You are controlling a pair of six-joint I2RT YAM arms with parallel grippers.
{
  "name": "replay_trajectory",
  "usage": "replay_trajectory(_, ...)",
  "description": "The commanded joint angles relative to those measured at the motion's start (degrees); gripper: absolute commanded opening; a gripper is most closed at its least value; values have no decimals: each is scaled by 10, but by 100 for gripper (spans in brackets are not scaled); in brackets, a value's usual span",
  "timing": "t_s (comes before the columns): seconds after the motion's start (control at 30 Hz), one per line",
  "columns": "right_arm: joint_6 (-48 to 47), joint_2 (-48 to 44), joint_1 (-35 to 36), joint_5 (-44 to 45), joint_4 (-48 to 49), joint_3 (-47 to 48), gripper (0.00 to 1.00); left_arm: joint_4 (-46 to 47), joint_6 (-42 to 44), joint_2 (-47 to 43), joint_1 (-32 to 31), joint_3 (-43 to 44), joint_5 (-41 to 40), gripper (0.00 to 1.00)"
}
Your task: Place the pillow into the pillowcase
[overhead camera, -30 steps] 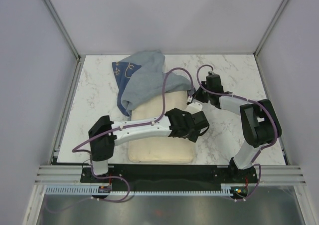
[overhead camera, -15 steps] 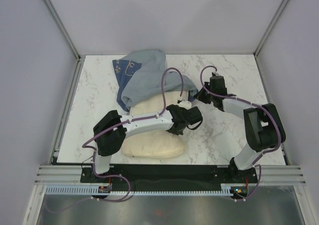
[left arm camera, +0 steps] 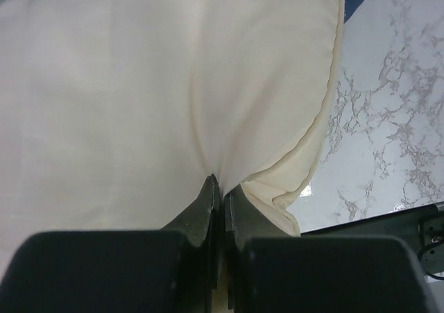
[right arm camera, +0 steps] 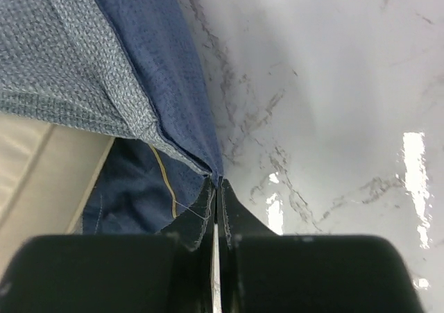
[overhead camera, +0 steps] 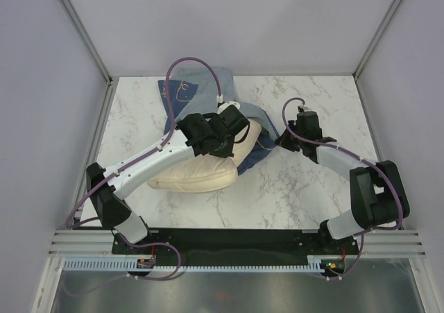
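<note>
One end of the pillow (overhead camera: 198, 175) is seen from above tucked in the pillowcase (overhead camera: 198, 94) on the table (overhead camera: 305, 188). Left wrist: pillow fabric is pinched by the left gripper (left arm camera: 220, 182). Right wrist: pillowcase hem is pinched by the right gripper (right arm camera: 216, 182).

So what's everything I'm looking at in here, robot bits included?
pillow: one, cream, middle of the table, far end covered by the pillowcase
pillowcase: one, denim blue with yellow print, greyer inside, far side of the table
table: one, white marble pattern, under everything
walls: pale grey panels, around the table
purple cables: several, looping along both arms
left arm: one, white and black, reaching across the pillow
right arm: one, white and black, bent at the right side
left claw: one, black, pinched shut on the pillow
right claw: one, black, pinched shut on the pillowcase's edge
</note>
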Motion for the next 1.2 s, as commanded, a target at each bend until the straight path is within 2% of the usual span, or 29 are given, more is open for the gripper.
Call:
replay_trajectory(0.0, -34, -27, -1, 36, -60, -17, 3, -10, 35, -10, 3, 52, -13, 2)
replay_trajectory(0.1, -35, -48, -1, 60, -72, -26, 11, -15, 42, -10, 4, 74, -7, 2)
replay_trajectory(0.17, -34, -64, -1, 69, -79, -28, 39, -18, 47, -9, 4, 84, -2, 2)
replay_trajectory(0.23, -35, -88, 0, 54, -74, -35, 53, -18, 51, -8, 4, 87, 5, 2)
replay_trajectory(0.4, -50, -156, 29, 18, -40, -55, 57, -19, 54, -10, 4, 95, 15, 2)
replay_trajectory(0.53, -58, -196, 69, 47, -44, -56, 57, -22, 62, -7, 4, 110, 19, 2)
replay_trajectory(0.67, -51, -207, 123, 66, -11, -81, 55, -25, 66, -2, 4, 132, 26, 2)
replay_trajectory(0.7, -50, -208, 132, 66, 3, -88, 57, -27, 68, 0, 4, 133, 26, 2)
replay_trajectory(0.77, -42, -203, 151, 68, 43, -100, 61, -28, 68, 0, 4, 140, 29, 2)
replay_trajectory(0.8, -41, -190, 167, 68, 54, -106, 69, -28, 69, 0, 4, 141, 32, 2)
replay_trajectory(0.87, -36, -176, 183, 71, 89, -113, 73, -30, 71, 3, 4, 149, 36, 2)
replay_trajectory(1.17, -22, -81, 262, 158, 181, -123, 74, -40, 76, 10, 9, 178, 51, 2)
